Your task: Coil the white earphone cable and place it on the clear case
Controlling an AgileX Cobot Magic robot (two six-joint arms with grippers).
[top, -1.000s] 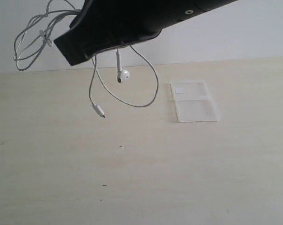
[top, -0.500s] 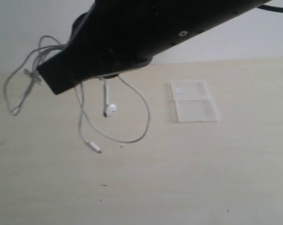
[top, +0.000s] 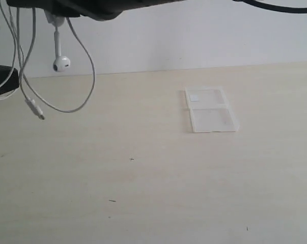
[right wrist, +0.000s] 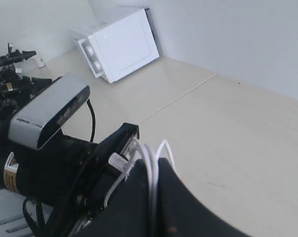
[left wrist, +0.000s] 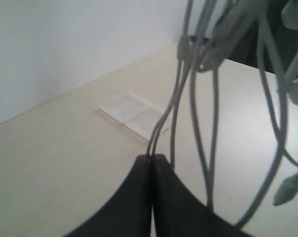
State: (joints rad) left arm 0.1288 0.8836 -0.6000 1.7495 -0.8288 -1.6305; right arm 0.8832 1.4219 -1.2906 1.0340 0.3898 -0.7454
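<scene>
The white earphone cable hangs in loose loops at the upper left of the exterior view, with one earbud and the plug dangling above the table. My right gripper is shut on two or three strands of it, high up at the frame's top edge. My left gripper is shut on two thin strands of the same cable and shows as a dark shape at the left edge. The clear case lies open and flat on the table, right of centre, far from both grippers.
The pale wooden table meets a white wall behind. In the right wrist view, the left arm with its grey camera sits close beside my right fingers, and a white box-shaped appliance stands by the far wall.
The right arm has swung up and to the left, carrying the cable with it. The left gripper has shut on hanging strands and now shows at the left edge.
</scene>
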